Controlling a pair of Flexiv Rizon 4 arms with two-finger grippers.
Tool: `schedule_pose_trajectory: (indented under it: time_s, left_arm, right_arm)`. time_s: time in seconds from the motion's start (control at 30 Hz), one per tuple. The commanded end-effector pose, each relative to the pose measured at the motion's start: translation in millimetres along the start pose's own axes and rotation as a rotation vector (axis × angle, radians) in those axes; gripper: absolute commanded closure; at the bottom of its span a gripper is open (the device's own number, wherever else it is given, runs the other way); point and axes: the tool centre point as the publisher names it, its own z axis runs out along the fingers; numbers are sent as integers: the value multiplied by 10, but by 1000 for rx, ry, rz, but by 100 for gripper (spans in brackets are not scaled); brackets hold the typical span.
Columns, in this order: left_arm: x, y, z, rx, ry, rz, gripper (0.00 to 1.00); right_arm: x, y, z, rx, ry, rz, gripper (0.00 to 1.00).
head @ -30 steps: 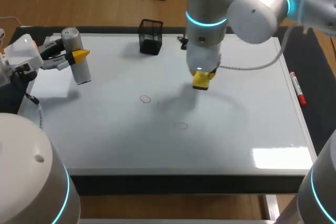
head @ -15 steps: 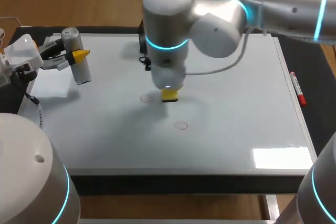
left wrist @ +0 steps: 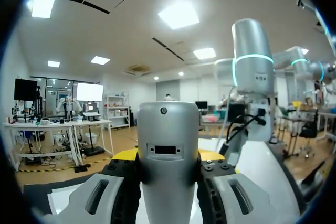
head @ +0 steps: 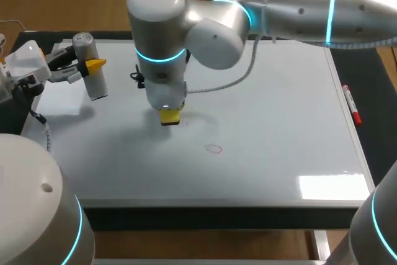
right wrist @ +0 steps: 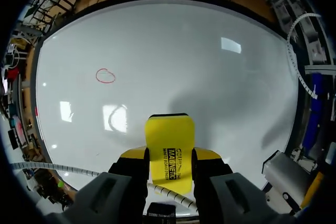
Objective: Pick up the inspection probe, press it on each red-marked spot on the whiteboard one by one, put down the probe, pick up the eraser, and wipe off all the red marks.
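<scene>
Eraser [head: 169, 116]: yellow block, grasped from two sides by the right arm's fingers [right wrist: 132, 157], set low over the left-centre of the whiteboard [head: 279, 122]. The head view cannot show whether its face lies flat on the board, because the wrist blocks the spot beneath it. Probe [head: 90, 69]: clenched in the left arm's fingers [left wrist: 124, 156], upright, at the board's left edge, not set down.

One red ring [head: 214, 148] is plain to see, nearer the front edge and apart from the eraser. A faint tick sits just beside the eraser, too small to call.

Risks you should watch:
- Tilted contact. If only an edge bears, the stroke will likely smear ink rather than lift it.
- Blind check. With the arm over the work, you cannot confirm from above that the covered spot comes clean. Use the right wrist view.
- Slip. A hard downward press plus side drag may twist the block in the grip.
- Cable [head: 229, 82] loops off the right wrist, above the board. A long sweep could drag it across the marks.
- A leftward stroke brings the right arm near the probe, and a knock could shift it.
</scene>
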Motion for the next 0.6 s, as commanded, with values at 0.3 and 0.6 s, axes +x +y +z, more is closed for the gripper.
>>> schedule_pose_trajectory:
  time_s: [0.3, 0.6]
  left_arm:
    - [5, -12, -1, -1, -1, 0, 100]
    - [5, -12, -1, -1, -1, 0, 100]
  right_arm:
    - [-214, -90, 251, -19, 22, 19, 100]
    - [-214, -129, 366, -27, 0, 33, 100]
